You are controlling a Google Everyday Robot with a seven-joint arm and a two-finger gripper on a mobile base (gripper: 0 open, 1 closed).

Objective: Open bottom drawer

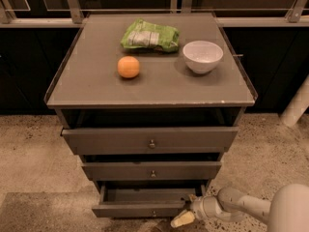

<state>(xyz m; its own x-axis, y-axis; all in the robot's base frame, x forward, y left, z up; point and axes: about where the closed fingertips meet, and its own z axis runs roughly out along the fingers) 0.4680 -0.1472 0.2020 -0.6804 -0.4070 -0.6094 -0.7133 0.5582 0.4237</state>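
Bottom drawer (140, 210) is the lowest of the three dark grey fronts on this cabinet. It sits pulled out towards me, far enough that you can look down into the tray behind the front panel. Its little round metal knob (153, 213) is right in the middle of the front.

The gripper (187, 214) is down at floor level, right by the right-hand corner of that drawer front, with a pale yellowish tip poking out towards the lower left. Honestly can't tell from here if it's spread apart or closed up, or if it's actually touching the drawer. The light-coloured arm (241, 206) comes in from the bottom right, low over the speckled floor (29, 144).

Next up is the middle drawer (152, 170), then the wide top drawer (150, 139), each with its own small knob. Both look slightly out, with a dark gap above each.

On the flat grey cabinet top (96, 88) there's an orange (129, 66) nearest me on the left, and a white bowl (203, 56) to its right, well apart from it. A crumpled green bag (149, 35) lies further back between them. Behind the cabinet it's dark panels with a metal rail (72, 4).
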